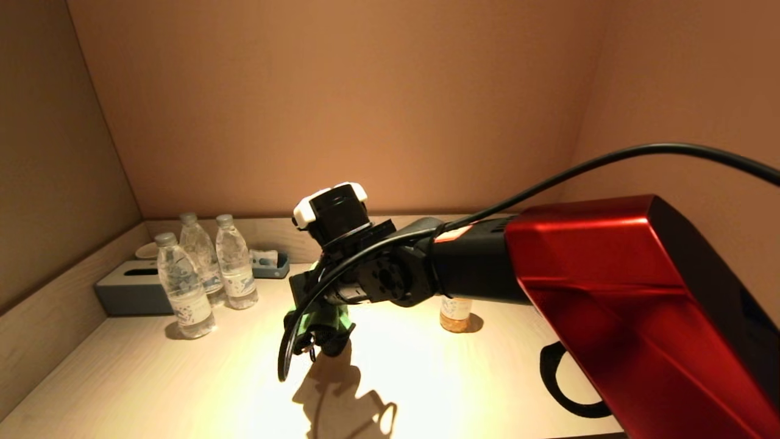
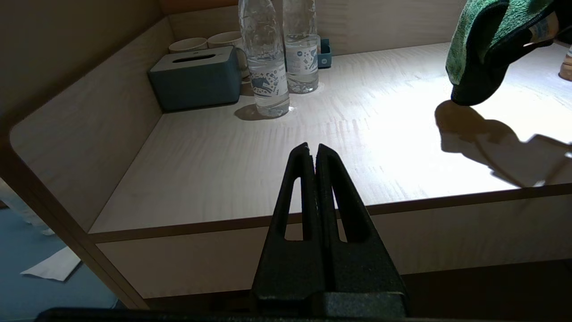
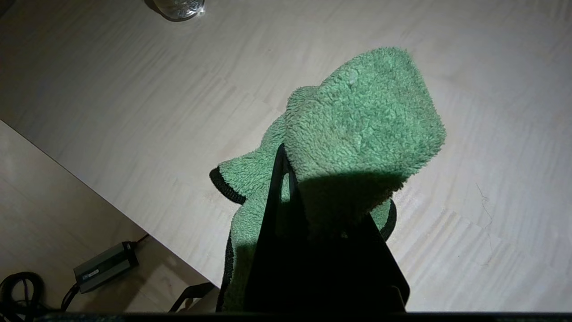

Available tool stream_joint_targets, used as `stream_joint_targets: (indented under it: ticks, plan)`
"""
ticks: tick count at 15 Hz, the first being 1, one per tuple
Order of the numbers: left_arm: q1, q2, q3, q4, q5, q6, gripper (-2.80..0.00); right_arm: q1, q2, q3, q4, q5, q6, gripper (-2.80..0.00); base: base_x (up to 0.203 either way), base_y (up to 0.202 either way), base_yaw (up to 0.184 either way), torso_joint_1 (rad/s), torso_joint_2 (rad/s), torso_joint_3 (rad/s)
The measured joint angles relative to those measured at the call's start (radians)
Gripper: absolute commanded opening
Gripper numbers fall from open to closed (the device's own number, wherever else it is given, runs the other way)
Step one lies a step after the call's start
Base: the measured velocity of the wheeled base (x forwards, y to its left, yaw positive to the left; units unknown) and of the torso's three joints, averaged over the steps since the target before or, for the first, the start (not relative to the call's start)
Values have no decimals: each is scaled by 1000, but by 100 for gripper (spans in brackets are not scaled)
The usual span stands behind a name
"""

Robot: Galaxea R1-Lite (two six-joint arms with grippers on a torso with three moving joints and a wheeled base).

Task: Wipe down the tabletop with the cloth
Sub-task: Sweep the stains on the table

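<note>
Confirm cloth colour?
Green, fluffy, with a black edge trim; the cloth shows best in the right wrist view, held by the right gripper.

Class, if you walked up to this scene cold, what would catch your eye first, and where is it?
First, the big red right arm reaching in from the right, its right gripper shut on a fluffy green cloth held above the bright middle of the tabletop. Next, three water bottles beside a grey tissue box at the back left.

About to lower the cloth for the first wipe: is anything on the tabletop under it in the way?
Nothing visible. The right tool holds the green cloth above bare tabletop. The water bottles and small jar stand off to the sides.
</note>
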Motion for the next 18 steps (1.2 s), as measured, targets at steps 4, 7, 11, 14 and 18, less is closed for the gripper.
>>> stream_joint_targets:
  ticks: [4, 7, 11, 14, 18]
  plan:
    - [0, 0, 0, 0, 0, 0, -280, -1, 10, -2, -1, 0, -1, -280, 0, 0, 0, 0, 0, 0]
    - [0, 0, -1, 0, 0, 0, -280, 0, 23, -20, 0, 0, 1, -280, 0, 0, 0, 0, 0, 0]
    - [0, 0, -1, 0, 0, 0, -280, -1, 72, -48, 0, -1, 3, -280, 0, 0, 0, 0, 0, 0]
    - [0, 0, -1, 0, 0, 0, -280, 2, 108, -60, 0, -1, 1, -280, 0, 0, 0, 0, 0, 0]
    - [0, 0, -1, 0, 0, 0, -280, 6, 159, -69, 1, -2, 2, -280, 0, 0, 0, 0, 0, 0]
